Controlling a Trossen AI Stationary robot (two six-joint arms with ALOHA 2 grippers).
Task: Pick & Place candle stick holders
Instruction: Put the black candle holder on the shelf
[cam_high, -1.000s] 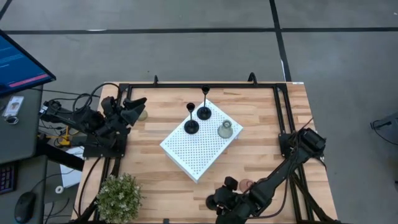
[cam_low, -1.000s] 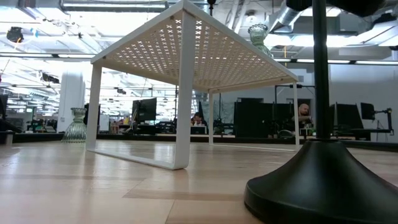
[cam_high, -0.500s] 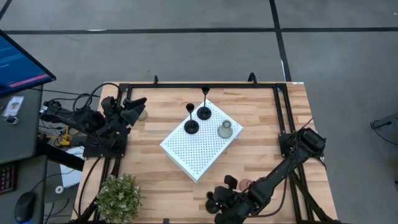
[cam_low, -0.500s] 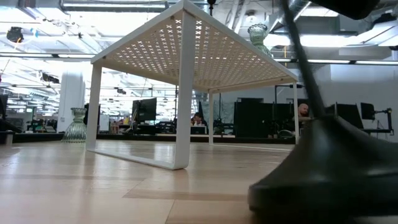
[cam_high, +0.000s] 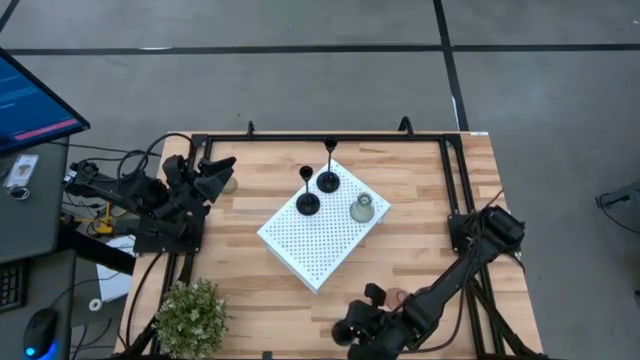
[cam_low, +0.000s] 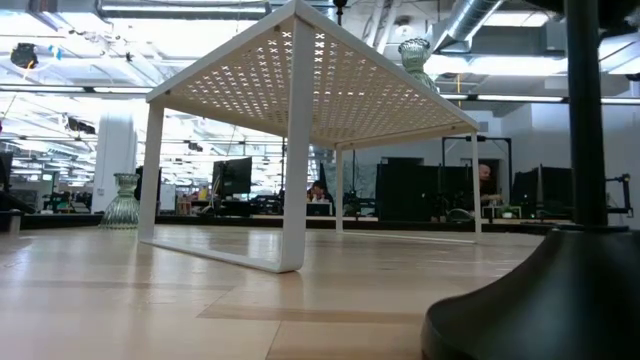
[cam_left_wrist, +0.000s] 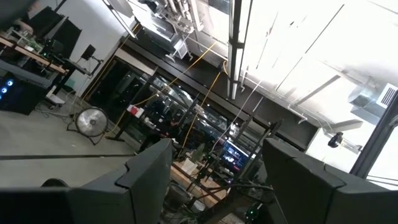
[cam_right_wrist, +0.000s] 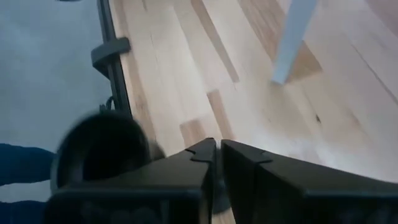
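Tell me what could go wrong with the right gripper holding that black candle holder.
The right gripper pinches only the thin stem of the black holder, so the heavy base may swing or slip. The pink holder sits close beside that arm and might get bumped.

Three black candle stick holders with round bases and thin stems: two (cam_high: 308, 203) (cam_high: 328, 181) on the white perforated board (cam_high: 318, 245); one (cam_low: 560, 300) near that board; three squat bell-shaped holders: pale green (cam_high: 362, 209) on the board, another (cam_high: 230, 184) beside it, pink (cam_high: 397, 297) nearby; one bushy green plant (cam_high: 190, 317).
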